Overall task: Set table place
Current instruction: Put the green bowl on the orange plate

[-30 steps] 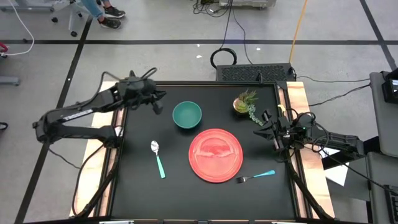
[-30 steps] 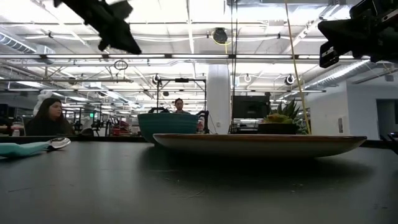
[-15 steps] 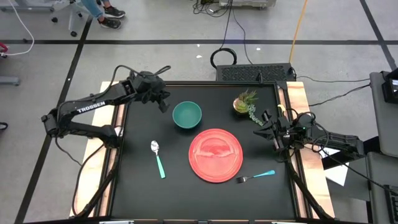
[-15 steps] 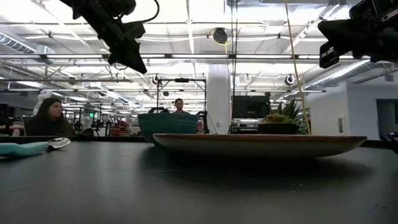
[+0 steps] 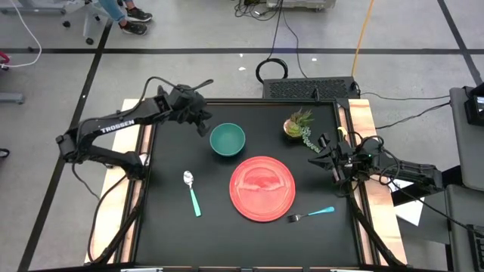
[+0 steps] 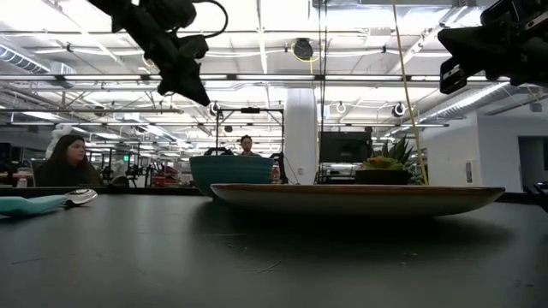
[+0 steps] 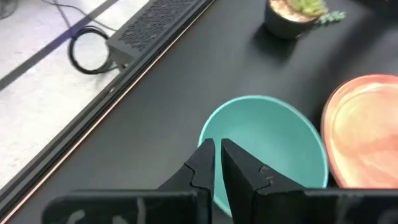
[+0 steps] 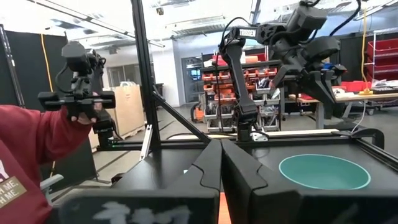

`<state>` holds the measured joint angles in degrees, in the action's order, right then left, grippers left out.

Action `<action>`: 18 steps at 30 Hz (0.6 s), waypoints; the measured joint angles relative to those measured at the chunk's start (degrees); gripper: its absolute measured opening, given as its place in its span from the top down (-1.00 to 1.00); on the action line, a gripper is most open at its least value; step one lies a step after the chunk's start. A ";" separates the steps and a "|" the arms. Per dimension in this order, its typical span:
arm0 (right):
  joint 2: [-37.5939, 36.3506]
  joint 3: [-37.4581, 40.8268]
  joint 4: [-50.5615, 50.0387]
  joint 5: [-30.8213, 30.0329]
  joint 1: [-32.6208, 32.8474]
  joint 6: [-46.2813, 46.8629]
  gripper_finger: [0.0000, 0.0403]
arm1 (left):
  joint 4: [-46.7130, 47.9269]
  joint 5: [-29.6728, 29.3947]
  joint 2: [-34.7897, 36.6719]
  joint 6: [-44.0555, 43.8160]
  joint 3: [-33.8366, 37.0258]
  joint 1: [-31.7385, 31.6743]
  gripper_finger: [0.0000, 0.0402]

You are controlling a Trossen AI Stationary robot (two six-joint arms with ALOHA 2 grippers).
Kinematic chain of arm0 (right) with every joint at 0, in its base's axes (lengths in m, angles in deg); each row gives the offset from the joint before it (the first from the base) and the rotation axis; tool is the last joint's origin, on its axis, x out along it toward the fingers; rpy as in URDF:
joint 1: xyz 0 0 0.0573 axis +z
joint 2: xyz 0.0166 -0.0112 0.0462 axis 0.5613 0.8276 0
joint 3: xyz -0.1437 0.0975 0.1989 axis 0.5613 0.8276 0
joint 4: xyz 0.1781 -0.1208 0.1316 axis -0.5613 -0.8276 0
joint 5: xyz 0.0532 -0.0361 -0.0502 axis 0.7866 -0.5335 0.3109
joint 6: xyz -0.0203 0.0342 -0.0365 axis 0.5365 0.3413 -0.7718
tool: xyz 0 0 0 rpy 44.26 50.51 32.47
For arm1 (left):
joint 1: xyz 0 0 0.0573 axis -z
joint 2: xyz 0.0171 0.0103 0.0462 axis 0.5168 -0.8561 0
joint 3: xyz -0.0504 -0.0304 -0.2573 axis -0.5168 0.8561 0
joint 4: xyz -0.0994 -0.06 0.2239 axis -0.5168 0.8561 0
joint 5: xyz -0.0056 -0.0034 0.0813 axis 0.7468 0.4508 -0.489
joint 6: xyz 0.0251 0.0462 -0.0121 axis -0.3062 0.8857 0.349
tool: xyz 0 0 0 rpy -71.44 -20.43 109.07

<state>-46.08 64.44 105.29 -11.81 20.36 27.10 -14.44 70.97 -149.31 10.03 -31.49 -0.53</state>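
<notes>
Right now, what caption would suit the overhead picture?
Left gripper hovers beside the teal bowl; red plate, spoon, fork lie ready.

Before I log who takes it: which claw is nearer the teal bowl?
Left. The left claw hovers just beside the teal bowl; the right claw waits across the table, by the potted plant.

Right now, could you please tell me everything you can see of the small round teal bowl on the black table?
The small round teal bowl stands upright and empty on the matte-black table, behind the round red plate and apart from it. It looks smooth and glazed, teal inside and out, with a plain rim and slanted walls. Nothing touches it: the left gripper hovers above its rim, fingers nearly shut and empty.
</notes>
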 joint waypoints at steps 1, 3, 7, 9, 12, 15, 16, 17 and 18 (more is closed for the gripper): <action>0.02 0.00 0.00 -0.02 0.00 -0.34 1.00 | 0.06 0.40 -0.91 0.15 -0.95 0.00 0.85; 0.01 0.00 -0.01 -0.01 0.00 -0.88 1.00 | 0.65 1.19 -2.57 0.86 -3.13 0.01 0.85; 0.00 0.00 0.00 0.00 0.00 -0.93 1.00 | 3.87 2.68 -6.54 2.82 -8.99 0.01 0.85; 0.00 0.00 -0.04 0.00 0.00 -0.93 1.00 | 7.57 3.22 -9.25 4.47 -12.41 0.01 0.85; 0.02 0.00 -0.21 0.00 0.00 -0.91 1.00 | 13.31 2.91 -13.67 7.32 -18.25 0.16 0.85; 0.00 0.00 -0.25 0.00 0.00 -0.90 1.00 | 19.19 2.02 -17.72 9.53 -23.44 0.19 0.85; 0.00 0.00 -0.26 0.00 0.00 -0.88 1.00 | 20.78 1.95 -18.99 10.10 -25.02 0.16 0.85; 0.02 0.00 -0.26 0.00 0.00 -0.88 1.00 | 22.40 1.92 -20.10 10.65 -26.54 0.16 0.85; 0.02 0.00 -0.28 -0.02 0.00 -0.88 1.00 | 23.83 1.93 -21.12 11.06 -27.94 0.16 0.85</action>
<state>-46.06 64.44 105.00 -11.83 20.36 26.21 9.39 72.90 -170.42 21.09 -59.43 -0.37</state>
